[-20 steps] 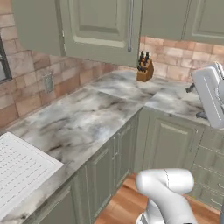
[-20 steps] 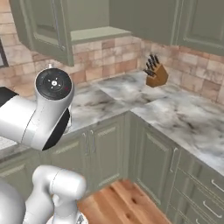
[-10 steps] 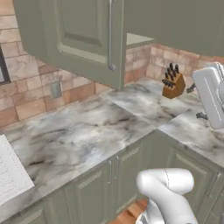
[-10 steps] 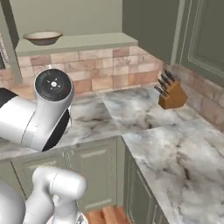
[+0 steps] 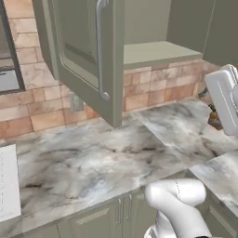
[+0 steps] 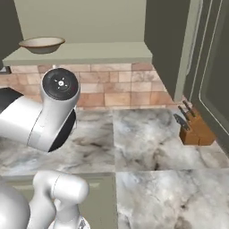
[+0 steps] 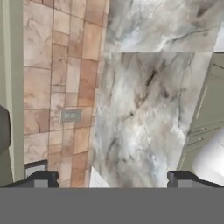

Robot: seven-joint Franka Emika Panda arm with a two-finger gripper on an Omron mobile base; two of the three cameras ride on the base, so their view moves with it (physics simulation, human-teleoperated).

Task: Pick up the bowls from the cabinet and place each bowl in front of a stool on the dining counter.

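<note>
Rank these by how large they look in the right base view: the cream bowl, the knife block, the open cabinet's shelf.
1. The shelf, widest by far.
2. Knife block, clearly larger than the bowl.
3. Cream bowl.

**Cabinet mouth open; door juts left**

Cabinet door point(image 5: 86, 56) swung outward at upper left, blocking that side. Shelf point(image 6: 89, 53) bare right of cream bowl point(image 6: 41, 44). Knife block point(image 6: 192, 127) stands at right on marble counter point(image 6: 147, 147), under closed cabinets.

Wooden knife block point(image 6: 196, 132) with dark handles sits on the marble tabletop point(image 6: 143, 134) — brick backsplash point(image 6: 107, 87) behind, wall outlet point(image 7: 70, 115) set in it.
</note>
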